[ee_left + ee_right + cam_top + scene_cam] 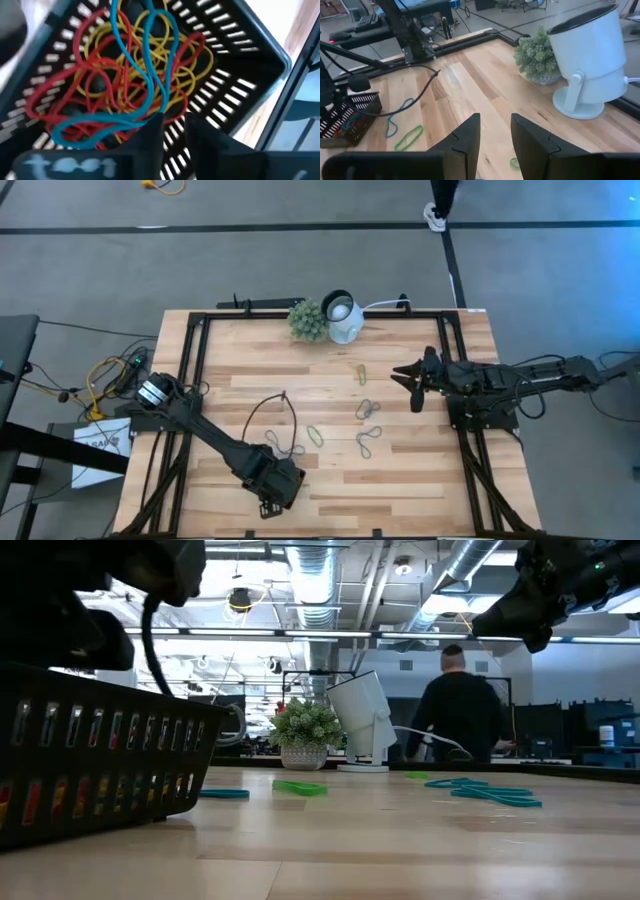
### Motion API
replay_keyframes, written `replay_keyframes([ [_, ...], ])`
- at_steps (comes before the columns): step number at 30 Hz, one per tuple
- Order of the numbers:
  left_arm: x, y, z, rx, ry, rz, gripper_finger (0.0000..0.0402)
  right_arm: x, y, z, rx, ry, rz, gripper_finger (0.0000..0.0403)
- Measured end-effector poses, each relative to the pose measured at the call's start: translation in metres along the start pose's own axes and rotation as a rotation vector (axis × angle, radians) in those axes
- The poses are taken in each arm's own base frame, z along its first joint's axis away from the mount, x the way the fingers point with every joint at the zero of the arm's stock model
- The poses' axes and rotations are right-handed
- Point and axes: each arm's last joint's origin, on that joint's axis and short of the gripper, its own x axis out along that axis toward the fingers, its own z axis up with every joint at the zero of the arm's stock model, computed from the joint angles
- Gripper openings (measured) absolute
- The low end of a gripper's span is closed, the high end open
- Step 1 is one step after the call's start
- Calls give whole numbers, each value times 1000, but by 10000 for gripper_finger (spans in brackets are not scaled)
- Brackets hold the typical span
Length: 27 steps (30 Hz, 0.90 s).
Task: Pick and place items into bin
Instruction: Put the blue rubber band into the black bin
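Observation:
The bin (235, 55) is a black slotted basket near the table's front edge, left of the middle. It holds a heap of red and yellow bands (105, 75), with a blue band (145, 60) on top. My left gripper (172, 120) points down into the bin, its fingers a little apart, and the blue band's bend lies at one fingertip. More bands lie on the wood: a green one (315, 435), grey ones (368, 442) and a yellow-green one (360, 373). My right gripper (495, 127) hangs open above the table's right side, with nothing between its fingers. My left gripper comes at the bin from above, and the bin's floor shows through the gap between its fingers. The blue band's bend (161, 111) ends right at one fingertip (152, 130). I cannot tell whether it touches that finger. The rest of the band lies slack on the heap.
A white lamp-like object (345, 318) and a green plant ball (308, 320) stand at the table's far edge. A thin black cable (275, 408) loops over the wood behind the bin. A black frame (190, 380) borders the table. A person (460, 705) stands in the room beyond.

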Motion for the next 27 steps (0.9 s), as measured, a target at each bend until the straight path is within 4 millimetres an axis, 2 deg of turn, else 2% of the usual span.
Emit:
replay_keyframes([
  [5, 0, -2, -3, -21, 10, 13, 104, 8, 6, 2, 4, -18, 18, 102],
  [10, -10, 1, -4, -4, -6, 130, 112, 15, 14, 1, -55, -15, 49, 102],
  [17, -65, -7, 5, 56, -136, 407, 105, 21, 22, 2, -58, -43, 81, 102],
  [22, -104, -16, 11, 133, -258, 509, 104, 28, 29, -4, -72, -1, 94, 102],
  [27, -138, -22, 16, 187, -341, 533, 104, 40, 40, -20, -89, 114, 148, 102],
])
